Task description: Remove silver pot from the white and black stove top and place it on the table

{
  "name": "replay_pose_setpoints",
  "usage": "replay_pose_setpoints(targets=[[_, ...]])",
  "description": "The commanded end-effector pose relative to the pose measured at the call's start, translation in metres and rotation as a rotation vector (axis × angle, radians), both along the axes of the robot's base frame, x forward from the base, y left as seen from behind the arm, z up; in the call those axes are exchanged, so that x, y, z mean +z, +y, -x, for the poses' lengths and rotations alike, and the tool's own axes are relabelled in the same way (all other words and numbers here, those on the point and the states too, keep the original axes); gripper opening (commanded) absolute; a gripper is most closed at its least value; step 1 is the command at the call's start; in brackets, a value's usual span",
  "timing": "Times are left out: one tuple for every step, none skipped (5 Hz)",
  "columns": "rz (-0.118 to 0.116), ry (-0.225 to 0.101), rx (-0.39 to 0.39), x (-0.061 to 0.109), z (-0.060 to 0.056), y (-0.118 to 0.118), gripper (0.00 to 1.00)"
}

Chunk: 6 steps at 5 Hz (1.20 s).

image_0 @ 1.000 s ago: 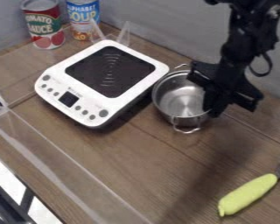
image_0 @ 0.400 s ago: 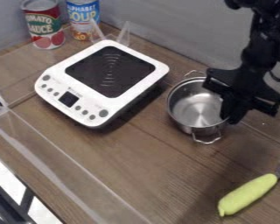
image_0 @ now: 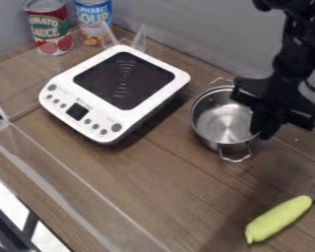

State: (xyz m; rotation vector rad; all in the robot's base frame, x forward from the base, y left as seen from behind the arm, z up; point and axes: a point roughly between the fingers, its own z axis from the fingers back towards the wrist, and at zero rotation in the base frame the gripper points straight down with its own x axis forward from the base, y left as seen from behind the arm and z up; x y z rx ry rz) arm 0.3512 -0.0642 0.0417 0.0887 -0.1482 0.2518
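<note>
Place: looks like a mock kitchen set up on a tabletop
Cooktop: small white rounded-square toy stove with a black square surface (image_0: 123, 81)
Cans: red-and-white tomato can (image_0: 48, 30), blue-and-white alphabet soup can (image_0: 94, 20)
Edges: clear plastic barriers (image_0: 55, 187) along brown wood-grain tabletop (image_0: 147, 182)

Between the stove top (image_0: 115, 85) and the silver pot (image_0: 223, 123) runs 1 narrow strip of bare table (image_0: 147, 187). In front of both, the wood lies open up to the green-handled utensil (image_0: 279, 219). 2 cans (image_0: 48, 27) block the back-left corner.
</note>
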Motion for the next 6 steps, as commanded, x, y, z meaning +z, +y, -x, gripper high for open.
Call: replay_pose_setpoints(targets=[[0.01, -0.047, 0.026, 0.007, 0.001, -0.015, 0.0], [0.01, -0.049, 0.054, 0.007, 0.006, -0.026, 0.0], [0.013, -0.048, 0.062, 0.007, 0.005, -0.026, 1.0], [0.019, -0.038, 0.068, 0.008, 0.007, -0.026, 1.0], [0.029, -0.031, 0.027, 0.021, 0.007, -0.026, 1.0], [0.033, -0.031, -0.007, 0.04, 0.007, -0.023, 1.0]])
